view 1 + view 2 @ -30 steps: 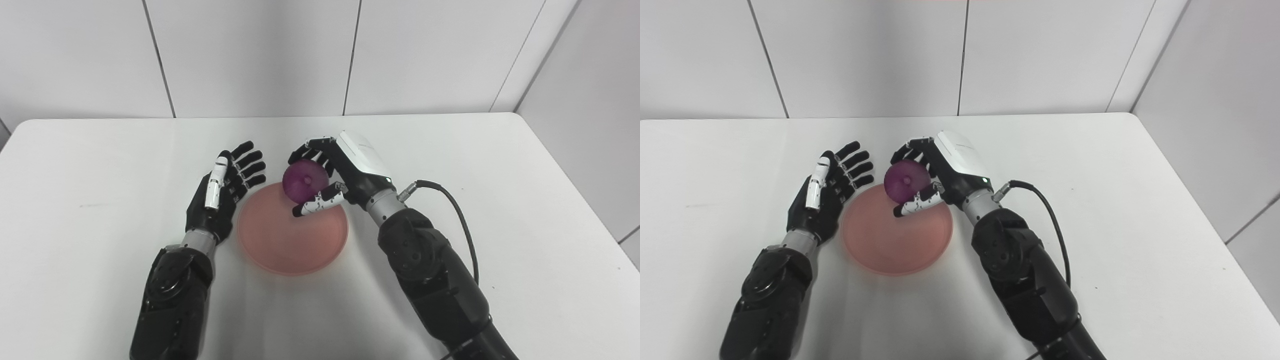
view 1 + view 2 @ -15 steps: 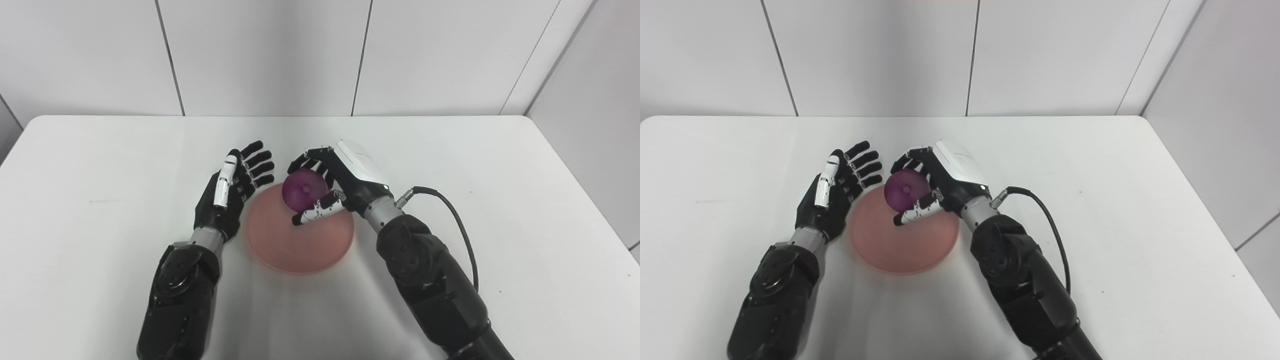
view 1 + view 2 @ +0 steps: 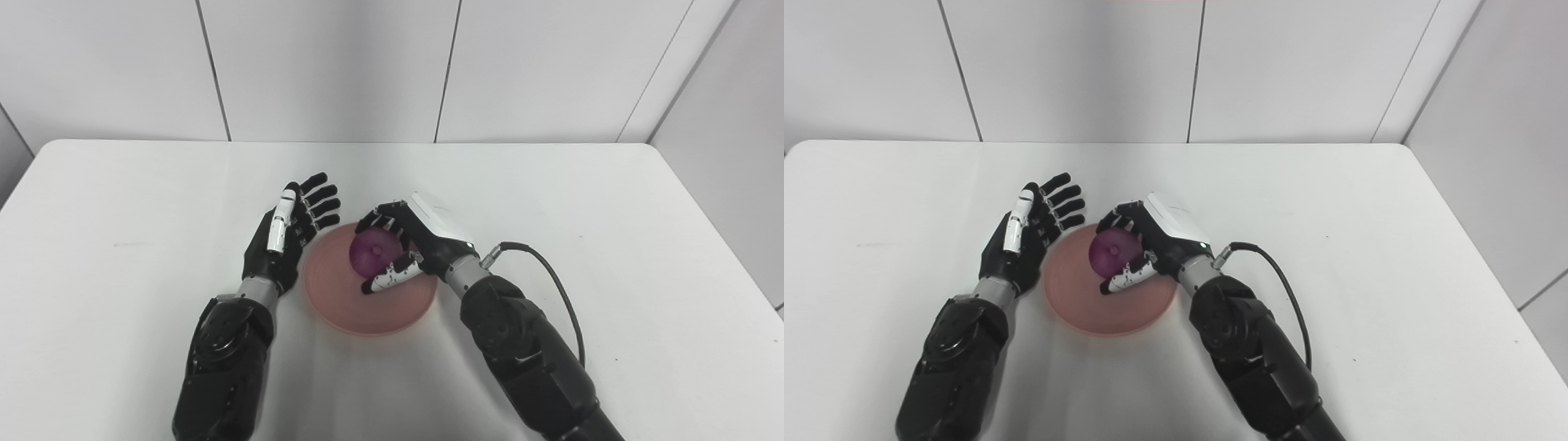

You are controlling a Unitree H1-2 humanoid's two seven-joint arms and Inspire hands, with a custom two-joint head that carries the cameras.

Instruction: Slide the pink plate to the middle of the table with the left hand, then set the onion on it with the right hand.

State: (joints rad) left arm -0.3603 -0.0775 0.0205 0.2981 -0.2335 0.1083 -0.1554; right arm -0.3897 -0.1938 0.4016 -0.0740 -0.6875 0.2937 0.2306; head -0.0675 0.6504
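Observation:
The pink plate [image 3: 343, 303] lies near the middle of the white table. A purple onion [image 3: 372, 253] sits low over the plate's far middle part, with my right hand [image 3: 422, 239] shut on it, fingers curled over its top and thumb beneath its front. Whether the onion touches the plate I cannot tell. My left hand [image 3: 288, 236] stands open just left of the plate's rim, fingers spread and pointing away, holding nothing.
The white table [image 3: 612, 245] ends at a tiled wall behind and a wall on the right. A black cable [image 3: 551, 275] loops from my right wrist over the table to the right of the plate.
My right hand has lowered the onion toward the plate and drawn it slightly nearer. The left hand stays open beside the plate. The camera has shifted, moving the whole picture.

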